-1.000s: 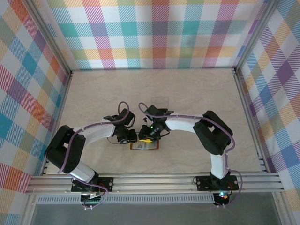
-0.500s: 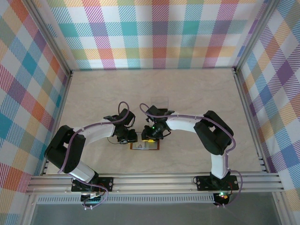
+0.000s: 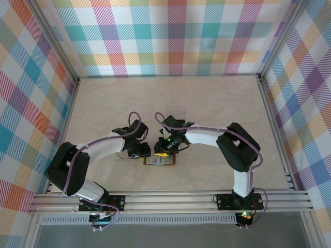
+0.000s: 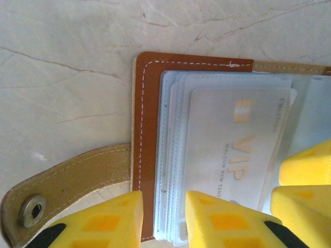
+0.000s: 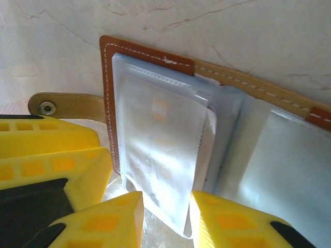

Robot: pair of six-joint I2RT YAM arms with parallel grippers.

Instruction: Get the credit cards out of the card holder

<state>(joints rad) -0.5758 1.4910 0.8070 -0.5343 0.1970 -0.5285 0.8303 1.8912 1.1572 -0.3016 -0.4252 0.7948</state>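
Observation:
The reddish-brown card holder [image 3: 161,161] lies open and flat on the table, its strap tab [image 4: 67,186] sticking out to one side. In its clear pockets sits a whitish credit card [image 4: 232,155] marked VIP. My left gripper [image 3: 143,151] is down on the holder's edge. Its jaws [image 4: 164,222] stand narrowly open over the leather border [image 4: 147,129] and the stacked pockets. My right gripper [image 3: 164,151] stands close beside it, also narrowly open [image 5: 165,222]. The corner of a raised pocket with the card [image 5: 160,150] inside lies between its fingertips. Other cards cannot be made out.
A pale flat rectangle [image 3: 176,110] lies on the table behind the grippers. The two yellow grippers almost touch over the holder. Plaid walls [image 3: 31,103] close in three sides and a metal rail [image 3: 165,199] runs along the near edge.
The left arm's elbow has swung slightly outward to the left. Both grippers stay in place over the card holder, which has not moved.

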